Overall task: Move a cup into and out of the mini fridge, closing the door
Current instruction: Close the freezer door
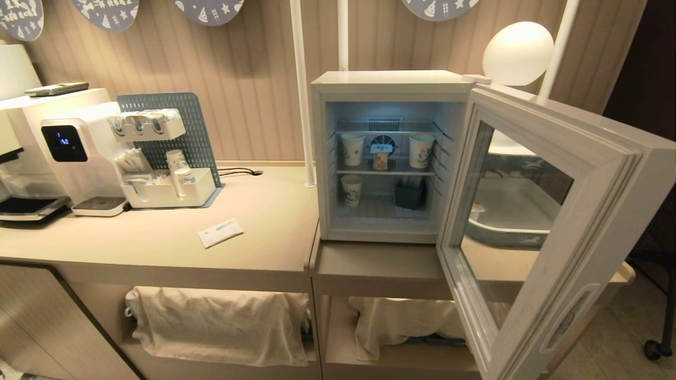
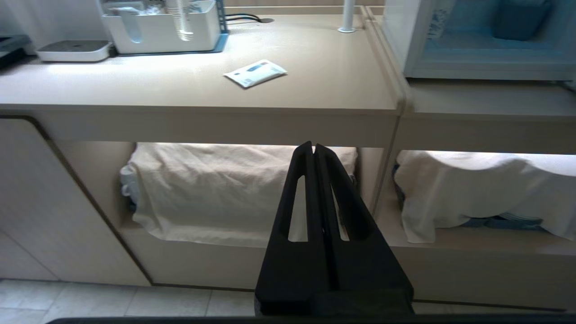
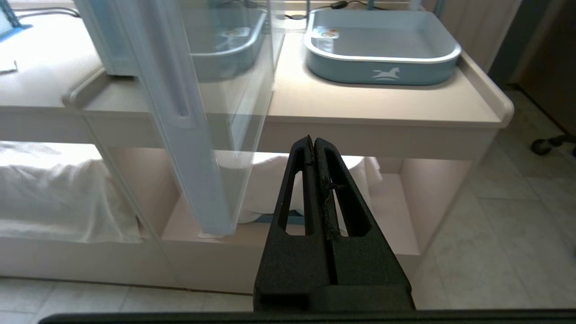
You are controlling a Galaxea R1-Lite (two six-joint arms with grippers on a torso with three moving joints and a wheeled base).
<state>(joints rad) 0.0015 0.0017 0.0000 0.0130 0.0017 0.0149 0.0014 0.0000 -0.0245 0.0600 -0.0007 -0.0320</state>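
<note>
Head view: no arm or gripper in sight; mini fridge (image 1: 391,158) on the right part of the counter (image 1: 158,243), lit inside, door (image 1: 549,232) swung wide toward the camera on its right side. On the middle wire shelf, the small cup (image 1: 380,158) at centre in front of the round fan, between two taller paper cups (image 1: 352,149); a third paper cup and a dark box on the level below. On the left part of the counter, a white water dispenser (image 1: 79,153), an organiser (image 1: 163,158) with cups and packets, a flat packet (image 1: 221,233) lying alone. Ribbed beige wall behind, round white lamp (image 1: 517,53) at right, cloths (image 1: 222,324) draped on the shelf underneath. Left wrist view: left gripper (image 2: 313,148) fully closed, fingers pressed together, holding nothing, hanging level in front of the counter's lower shelf; packet and fridge corner above. Right wrist view: right gripper (image 3: 312,141) likewise closed and empty, below the counter edge, just beside the open door's lower corner; blue tray (image 3: 382,49) on the counter, tiled floor (image 3: 495,234) below.
</note>
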